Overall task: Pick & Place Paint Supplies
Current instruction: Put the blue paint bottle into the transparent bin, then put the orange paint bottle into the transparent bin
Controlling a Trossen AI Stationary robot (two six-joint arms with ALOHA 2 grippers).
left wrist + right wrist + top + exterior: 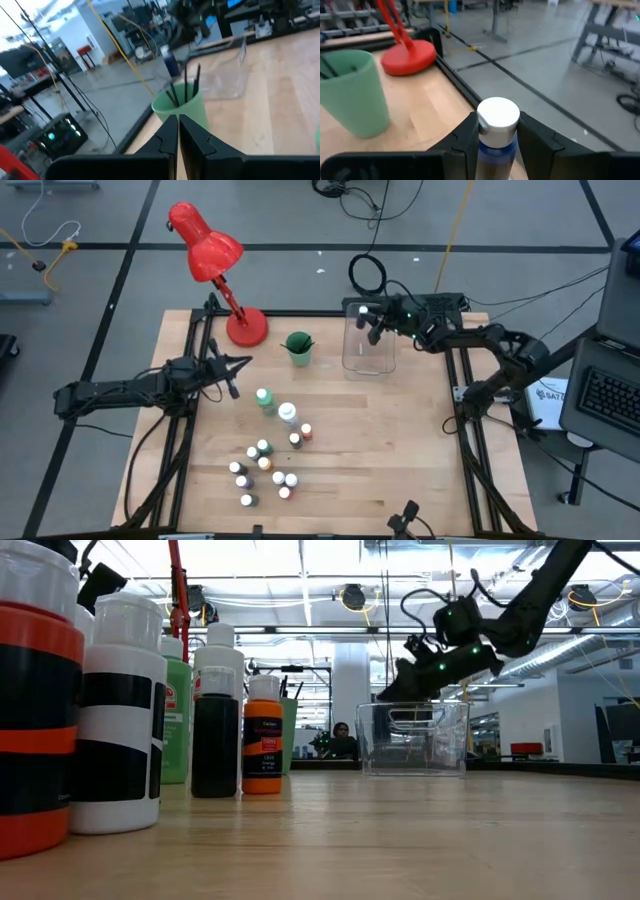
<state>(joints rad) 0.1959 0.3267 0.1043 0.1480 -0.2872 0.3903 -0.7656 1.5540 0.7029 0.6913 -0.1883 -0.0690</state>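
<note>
Above the clear bin, your right gripper pinches a white-capped blue bottle, likely poised for dropping in. Your left gripper, fingers pressed together, waits near the green cup.

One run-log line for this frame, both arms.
right gripper: holds blue bottle above clear bin | left gripper: shut, empty, near green cup
</note>
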